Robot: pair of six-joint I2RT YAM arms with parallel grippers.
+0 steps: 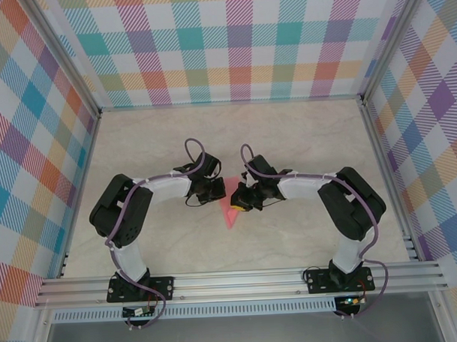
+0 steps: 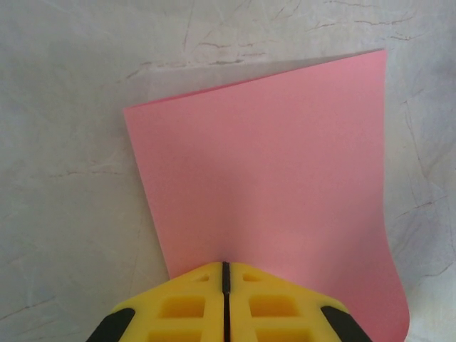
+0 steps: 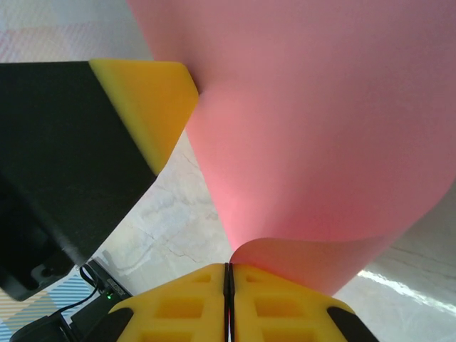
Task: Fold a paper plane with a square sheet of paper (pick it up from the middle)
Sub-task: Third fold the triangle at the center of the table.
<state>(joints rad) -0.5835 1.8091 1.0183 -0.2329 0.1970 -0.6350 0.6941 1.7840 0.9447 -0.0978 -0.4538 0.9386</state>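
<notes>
I count one square sheet of paper [image 1: 231, 213] on one tabletop [image 1: 302, 138]. I have two arms: my left arm [image 1: 125, 212] at the sheet's 9 o'clock, my right arm [image 1: 351, 203] at 3 o'clock. Two claws: left claw [image 1: 214, 191], right claw [image 1: 245, 200]. Three checked walls [image 1: 231, 43] stand at 9, 12 and 3 o'clock.

You see a plain salmon-pink sheet [image 2: 271, 192] ahead of your yellow left claw [image 2: 226, 266]; cream veined table [image 2: 64, 142] beneath it.
</notes>
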